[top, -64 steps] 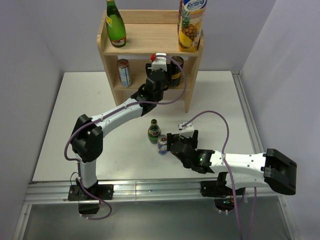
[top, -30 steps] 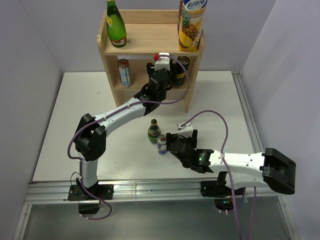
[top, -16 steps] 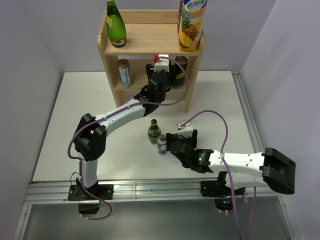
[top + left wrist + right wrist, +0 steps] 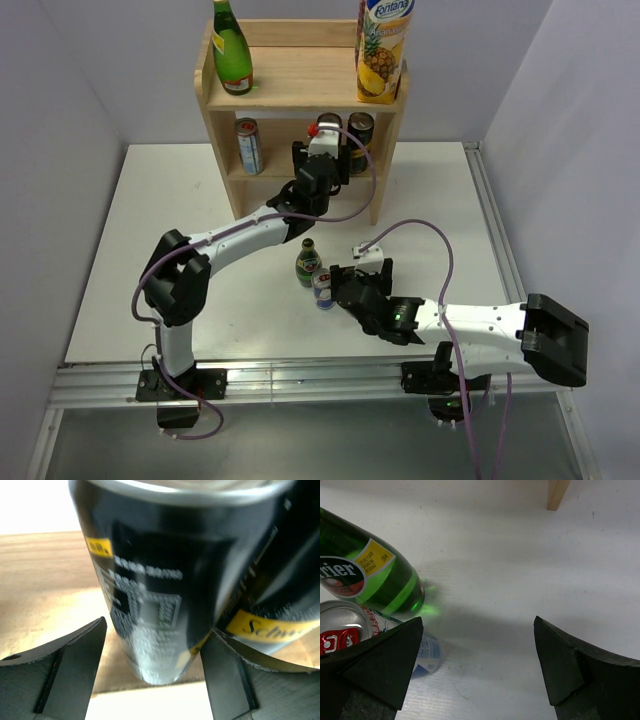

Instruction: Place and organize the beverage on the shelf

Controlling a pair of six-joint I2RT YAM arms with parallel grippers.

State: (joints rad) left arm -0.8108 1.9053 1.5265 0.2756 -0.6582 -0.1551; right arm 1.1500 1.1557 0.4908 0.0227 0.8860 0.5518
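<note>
The shelf (image 4: 300,82), a light-wood two-tier unit with a low rim round its top board, stood at the back of the bench (image 4: 150,250). On its top board a tall green glass bottle (image 4: 231,50) stood upright at the left end and a pineapple juice carton (image 4: 383,50) at the right end. On its lower board a slim can (image 4: 248,146) stood at the left. At the right stood a front black can (image 4: 160,580), with a yellow-banded black can (image 4: 272,595) close behind it. Before the shelf, well apart from it, a small green bottle (image 4: 308,262) stood upright. A silver, red and blue can (image 4: 324,288) stood just beside that bottle, on the side away from the shelf.
</note>
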